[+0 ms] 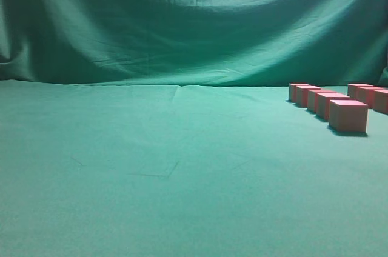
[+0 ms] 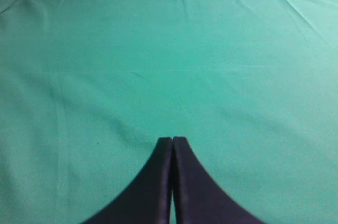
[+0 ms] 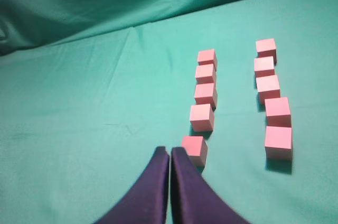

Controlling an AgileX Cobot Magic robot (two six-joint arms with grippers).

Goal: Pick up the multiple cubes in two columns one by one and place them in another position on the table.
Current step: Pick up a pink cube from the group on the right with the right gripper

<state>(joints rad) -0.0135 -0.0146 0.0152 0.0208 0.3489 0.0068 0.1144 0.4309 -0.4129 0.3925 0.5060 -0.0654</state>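
Honestly, nothing's been picked yet, so the right gripper (image 3: 170,152), jaws pressed together and empty just beside the nearest block, should spread wide first, then drop squarely over that block's flat sides. The small matte pinkish-red cubes (image 3: 203,117) sit in two neat columns, five each, on the creased green cloth table (image 3: 79,129). The left gripper (image 2: 172,142) is closed too, over bare cloth.

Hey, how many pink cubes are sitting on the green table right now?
10 cubes, in two columns of five on the table: left column nearer the right hand, the other column to its right. None look hidden.
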